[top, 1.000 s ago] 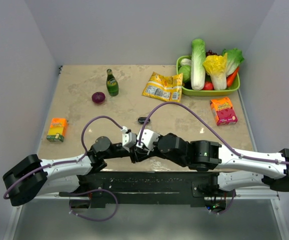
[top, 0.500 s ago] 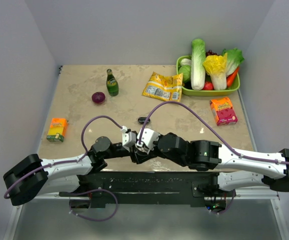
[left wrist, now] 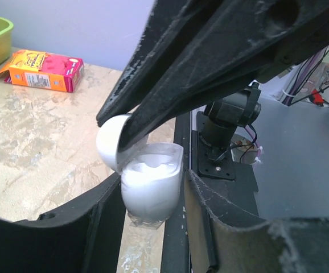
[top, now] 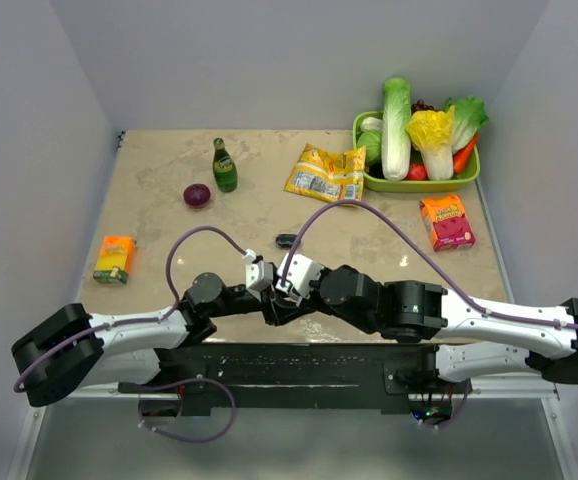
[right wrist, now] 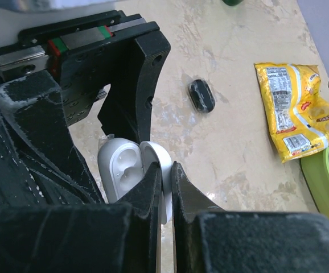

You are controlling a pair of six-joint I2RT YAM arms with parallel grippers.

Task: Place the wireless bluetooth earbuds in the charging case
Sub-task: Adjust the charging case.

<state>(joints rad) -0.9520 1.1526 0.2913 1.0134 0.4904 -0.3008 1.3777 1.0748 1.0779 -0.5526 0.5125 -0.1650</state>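
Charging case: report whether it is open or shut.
Open. The left gripper is open around the case; its lid stands swung back, and the right gripper pinches it.

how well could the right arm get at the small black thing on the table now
Probably not yet: the right pincer is shut on the open case that the left pincer is open around. The path across the table to the black thing looks free.

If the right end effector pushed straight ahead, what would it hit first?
The open case it pinches by the lid; right behind, probably the left end effector open around it.
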